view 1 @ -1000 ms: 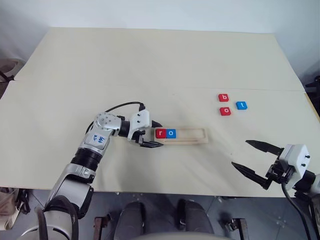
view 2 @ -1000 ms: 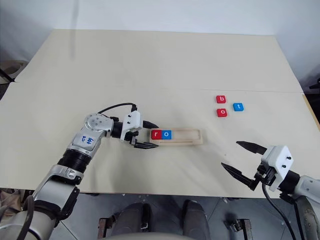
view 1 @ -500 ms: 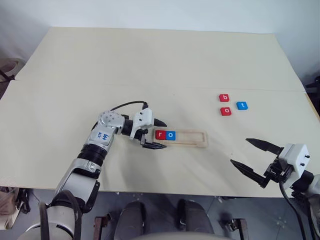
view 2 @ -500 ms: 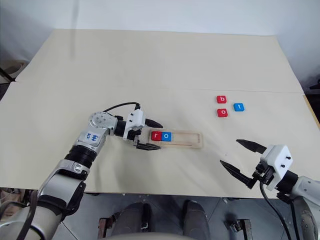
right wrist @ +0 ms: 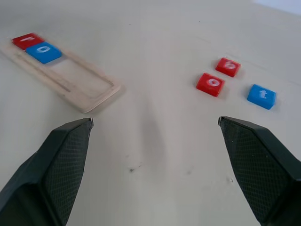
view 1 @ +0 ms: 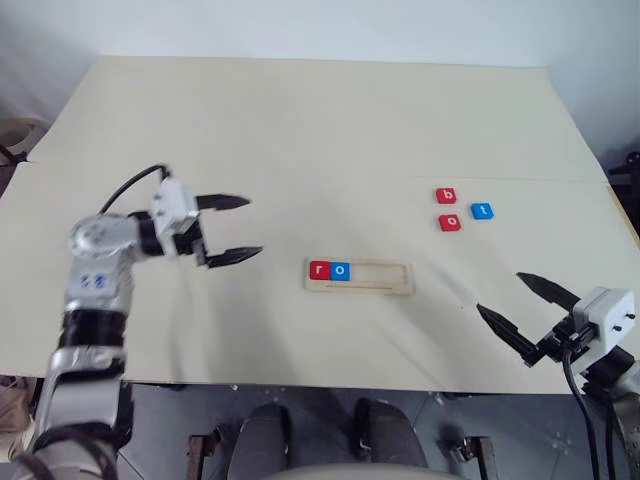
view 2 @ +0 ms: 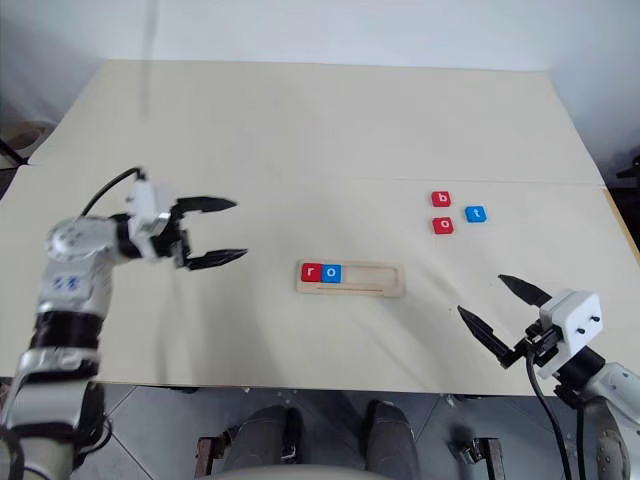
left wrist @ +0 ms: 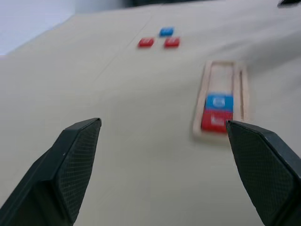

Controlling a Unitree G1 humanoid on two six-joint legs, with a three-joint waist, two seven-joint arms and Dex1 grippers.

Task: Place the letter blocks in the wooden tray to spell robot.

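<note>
Tray [view 1: 390,288] has r, o [view 1: 331,270] seated; b [view 1: 446,196], o [view 1: 451,223], t [view 1: 483,211] still loose; left gripper [view 1: 232,228] & right gripper [view 1: 522,314] both spread, empty.

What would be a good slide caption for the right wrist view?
Open right claw facing three loose letter blocks, wooden tray beside.

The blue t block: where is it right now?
In the left eye view the blue t block lies on the table's right side, just right of the red b block and red o block, outside the wooden tray.
</note>
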